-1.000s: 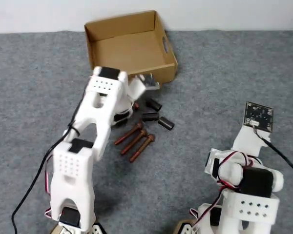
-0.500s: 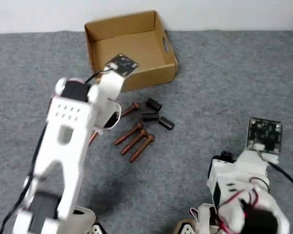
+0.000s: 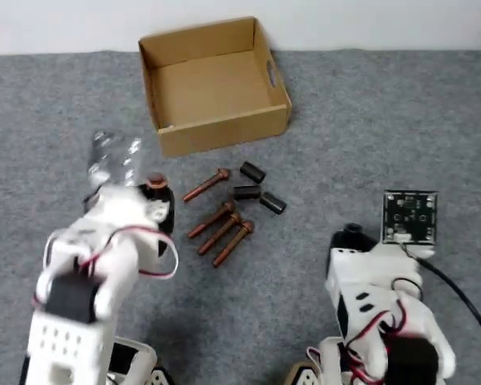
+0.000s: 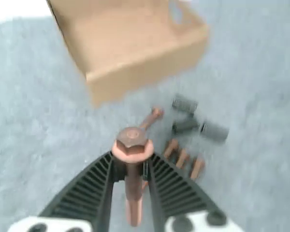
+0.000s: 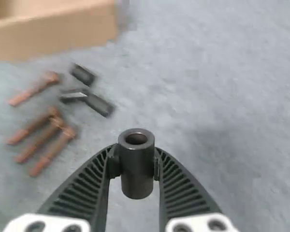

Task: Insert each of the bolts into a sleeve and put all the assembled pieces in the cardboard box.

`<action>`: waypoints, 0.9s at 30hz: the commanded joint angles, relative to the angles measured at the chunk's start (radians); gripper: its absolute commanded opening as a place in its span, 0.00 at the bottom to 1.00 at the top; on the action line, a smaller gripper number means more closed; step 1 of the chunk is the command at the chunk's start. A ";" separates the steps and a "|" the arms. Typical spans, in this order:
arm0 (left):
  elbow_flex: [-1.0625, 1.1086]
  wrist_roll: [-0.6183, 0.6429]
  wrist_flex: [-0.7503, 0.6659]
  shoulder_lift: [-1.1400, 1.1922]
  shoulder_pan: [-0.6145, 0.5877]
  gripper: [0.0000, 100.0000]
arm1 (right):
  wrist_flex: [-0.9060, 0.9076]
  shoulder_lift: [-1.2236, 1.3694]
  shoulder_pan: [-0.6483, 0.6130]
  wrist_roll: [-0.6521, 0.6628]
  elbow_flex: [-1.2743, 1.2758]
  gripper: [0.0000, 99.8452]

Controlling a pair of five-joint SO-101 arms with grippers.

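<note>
**High view.** The cardboard box (image 3: 224, 131) stands open at upper centre on the grey carpet (image 3: 369, 120). Below it, at centre frame, four loose bolts (image 3: 220, 233) lie clear of the box: one alone nearer the box, and three side by side lower down. Three loose sleeves (image 3: 246, 192) lie just right of them, none fitted to a bolt. The left arm (image 3: 104, 257) occupies the lower left and the right arm (image 3: 377, 297) the lower right.

**Left wrist view.** The left gripper (image 4: 132, 164) is closed narrow on the held bolt (image 4: 132, 145). It clamps the shank just under the hex head, and the head points away from the wrist. Beyond the gripper lie the loose bolts and loose sleeves, with the cardboard box farther off.

**Right wrist view.** The right gripper (image 5: 135, 158) is clamped on the held sleeve (image 5: 136, 145), a dark cylinder whose open bore faces outward. The loose bolts and loose sleeves lie on the carpet beyond, between the gripper and the box.
</note>
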 commanded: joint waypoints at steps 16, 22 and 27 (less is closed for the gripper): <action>0.228 0.269 -0.261 -0.663 0.193 0.00 | -0.515 0.008 -0.679 -0.091 0.310 0.01; 0.182 0.345 -0.259 -0.638 0.236 0.00 | -0.596 0.008 -0.780 -0.011 0.361 0.01; 0.188 0.347 -0.256 -0.634 0.238 0.00 | -0.644 0.008 -0.785 0.100 0.364 0.01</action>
